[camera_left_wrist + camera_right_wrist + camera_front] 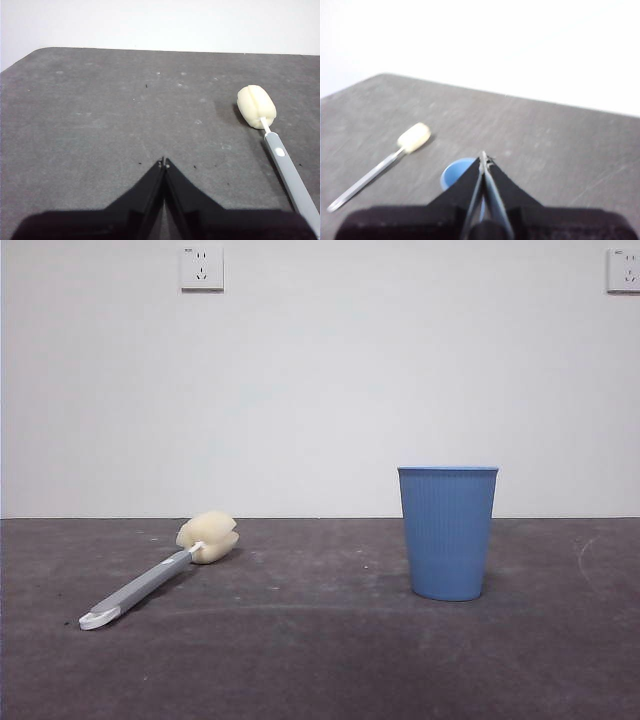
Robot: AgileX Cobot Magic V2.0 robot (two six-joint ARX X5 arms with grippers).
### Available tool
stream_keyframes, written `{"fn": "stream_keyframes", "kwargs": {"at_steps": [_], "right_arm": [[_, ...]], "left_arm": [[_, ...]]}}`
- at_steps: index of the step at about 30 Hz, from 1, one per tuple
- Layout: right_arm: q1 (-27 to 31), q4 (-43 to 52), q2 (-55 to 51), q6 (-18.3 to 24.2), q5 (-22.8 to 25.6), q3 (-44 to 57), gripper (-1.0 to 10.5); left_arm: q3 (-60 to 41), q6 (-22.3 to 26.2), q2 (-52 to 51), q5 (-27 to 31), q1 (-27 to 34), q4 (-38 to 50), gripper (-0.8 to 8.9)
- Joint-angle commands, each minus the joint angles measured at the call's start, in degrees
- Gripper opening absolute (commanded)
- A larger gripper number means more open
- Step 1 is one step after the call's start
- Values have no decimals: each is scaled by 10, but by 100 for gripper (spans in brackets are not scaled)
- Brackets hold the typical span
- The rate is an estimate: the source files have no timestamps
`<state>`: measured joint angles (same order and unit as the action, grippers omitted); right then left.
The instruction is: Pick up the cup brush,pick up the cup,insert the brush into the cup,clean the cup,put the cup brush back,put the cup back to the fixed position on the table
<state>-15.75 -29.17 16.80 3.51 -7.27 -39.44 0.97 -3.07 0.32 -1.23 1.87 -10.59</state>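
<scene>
The cup brush point(160, 578) lies flat on the dark grey table point(320, 660) at the left, its cream sponge head toward the back and its white looped end toward the front. The blue ribbed cup point(447, 532) stands upright at the right. In the left wrist view my left gripper point(164, 162) is shut and empty above the table, with the brush point(280, 150) off to one side. In the right wrist view my right gripper point(484, 159) is shut and empty above the cup point(454, 176), which its jaws partly hide; the brush point(395, 157) lies beyond. Neither arm shows in the front view.
A plain white wall stands behind the table, with a socket point(201, 268) at upper left and another point(623, 270) at upper right. The table's rounded far corner point(40, 51) shows in the left wrist view.
</scene>
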Motion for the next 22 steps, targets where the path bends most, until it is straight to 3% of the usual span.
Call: {"fn": "stream_keyframes", "kwargs": {"at_steps": [1, 7, 22], "right_arm": [[17, 77, -27, -5, 2, 79, -2], [56, 191, -85, -35, 2, 221, -2], [102, 210, -167, -42, 3, 370, -1]], "left_arm": [[-8, -3, -1, -3, 0, 4, -3], [-8, -3, -1, -3, 0, 5, -3], [-8, -3, -1, -3, 0, 5, -3]]}}
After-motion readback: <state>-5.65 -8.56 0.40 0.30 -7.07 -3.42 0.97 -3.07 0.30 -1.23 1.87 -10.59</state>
